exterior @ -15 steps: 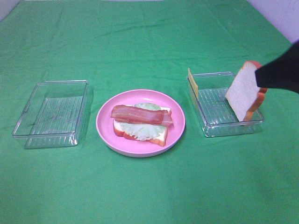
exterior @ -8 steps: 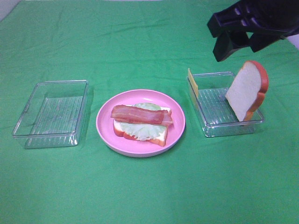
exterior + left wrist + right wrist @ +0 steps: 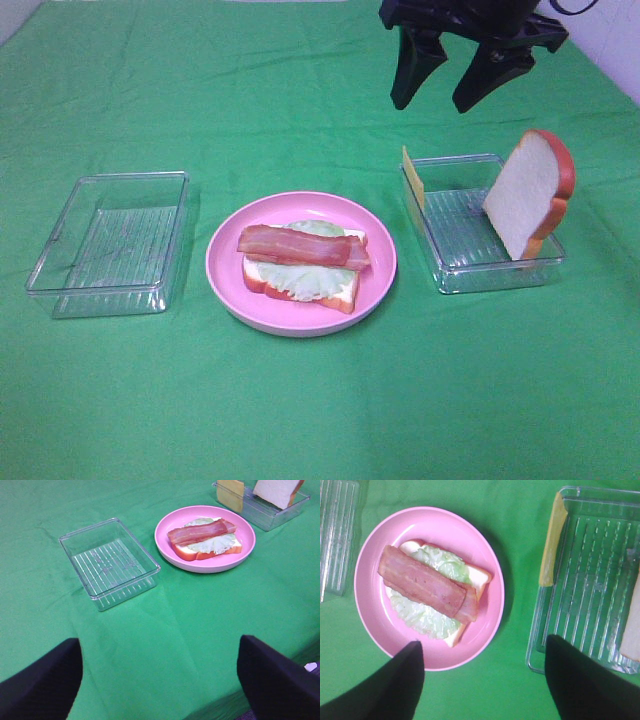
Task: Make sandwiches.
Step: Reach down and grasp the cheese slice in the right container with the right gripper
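A wrinkled green cloth (image 3: 320, 420) covered the whole table. On it, seen from the high camera, a rectangular clear plastic tray with a ribbed floor (image 3: 130, 176) sat at nine o'clock from a round pink plate (image 3: 225, 285), apart from it. A second clear ribbed plastic tray (image 3: 470, 278) sat at three o'clock from the plate, just beside it but not touching.

The black right gripper (image 3: 432, 102) hung above the cloth at twelve o'clock from the second tray and one o'clock from the plate. Its two fingers pointed down and were spread apart, released, with only air between them. The black left gripper (image 3: 159, 645) appeared only in its own wrist view. There its two fingers stood wide apart, likewise released, over bare cloth well short of the first tray.

The part-built sandwich (image 3: 305, 262) lay in the middle of the plate. It was a white bread slice with orange-brown crust (image 3: 345, 298) at the bottom, a pale green lettuce leaf (image 3: 300, 282) over it, and reddish-brown bacon strips (image 3: 300, 245) lying on top.

Another white, orange-crusted bread slice (image 3: 522, 198) stood tilted in the second tray, leaning on its three o'clock wall. A thin yellow cheese slice (image 3: 413, 178) leaned on that tray's nine o'clock wall, well apart from the bread.
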`<state>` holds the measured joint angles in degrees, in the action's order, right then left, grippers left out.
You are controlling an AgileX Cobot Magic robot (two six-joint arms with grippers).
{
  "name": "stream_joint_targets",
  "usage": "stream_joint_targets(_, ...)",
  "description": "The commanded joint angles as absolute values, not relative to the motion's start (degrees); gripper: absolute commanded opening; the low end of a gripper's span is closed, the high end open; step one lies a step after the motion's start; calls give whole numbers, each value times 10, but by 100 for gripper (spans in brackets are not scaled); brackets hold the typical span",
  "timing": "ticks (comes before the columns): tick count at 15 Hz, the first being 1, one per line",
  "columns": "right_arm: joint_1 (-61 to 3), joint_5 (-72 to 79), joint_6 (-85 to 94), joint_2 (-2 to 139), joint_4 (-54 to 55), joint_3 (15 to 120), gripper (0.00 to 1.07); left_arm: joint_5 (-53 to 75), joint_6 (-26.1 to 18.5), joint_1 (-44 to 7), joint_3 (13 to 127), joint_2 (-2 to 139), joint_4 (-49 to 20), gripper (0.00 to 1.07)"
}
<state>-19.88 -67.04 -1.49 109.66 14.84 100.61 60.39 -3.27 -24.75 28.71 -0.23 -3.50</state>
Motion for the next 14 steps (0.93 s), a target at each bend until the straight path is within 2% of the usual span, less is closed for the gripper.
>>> stream_joint_targets(1,-195,-703,-19,1161,153,1068,65,599,-29,-250,286,-15,-33,81)
stream_joint_targets(5,-195,-724,-19,1262,153,1146,63,599,-29,-250,286,-15,-33,81)
stream_joint_targets(14,-195,-724,-27,1327,103,1158,53,599,-29,-250,286,-15,-33,81)
